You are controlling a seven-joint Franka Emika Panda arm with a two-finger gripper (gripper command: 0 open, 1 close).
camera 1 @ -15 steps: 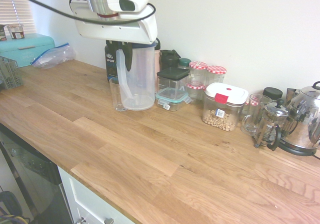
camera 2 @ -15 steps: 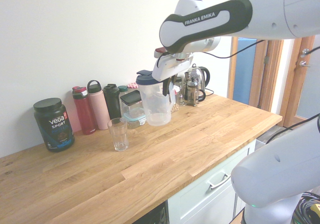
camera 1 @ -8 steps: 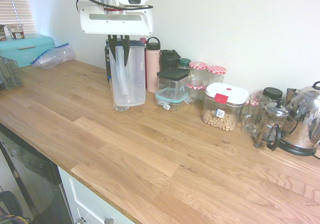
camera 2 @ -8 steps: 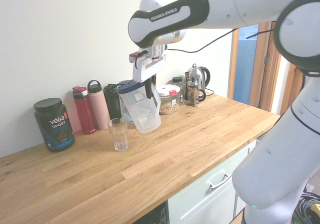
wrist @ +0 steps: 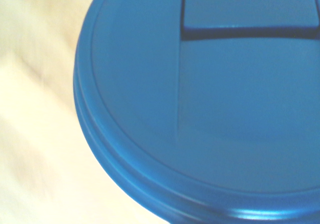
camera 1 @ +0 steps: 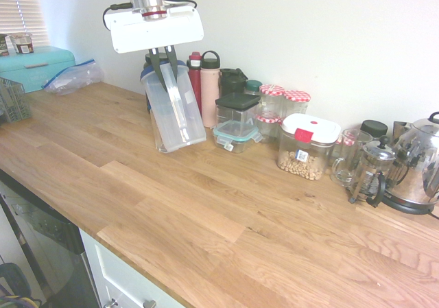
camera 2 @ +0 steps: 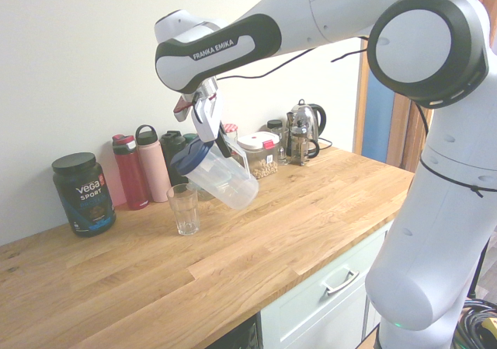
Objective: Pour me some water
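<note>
Clamped tight on the pitcher's handle, the hand (camera 2: 208, 123) tips the pitcher (camera 2: 220, 175) over the glass (camera 2: 184, 208) on the desk (camera 2: 256, 232); next, I'd judge, more tilt to pour.

Clear blue-lidded pitcher (camera 2: 221, 179) tilted over upright glass (camera 2: 184, 208).

Translucent plastic pitcher (camera 2: 223, 179) with glossy blue lid (wrist: 210, 109), clear glass (camera 2: 183, 208), matt wooden countertop (camera 1: 206, 212).

end effector (camera 1: 163, 55) — clamped on pitcher (camera 1: 171, 108) | pitcher tilted — above countertop (camera 1: 206, 212)
</note>
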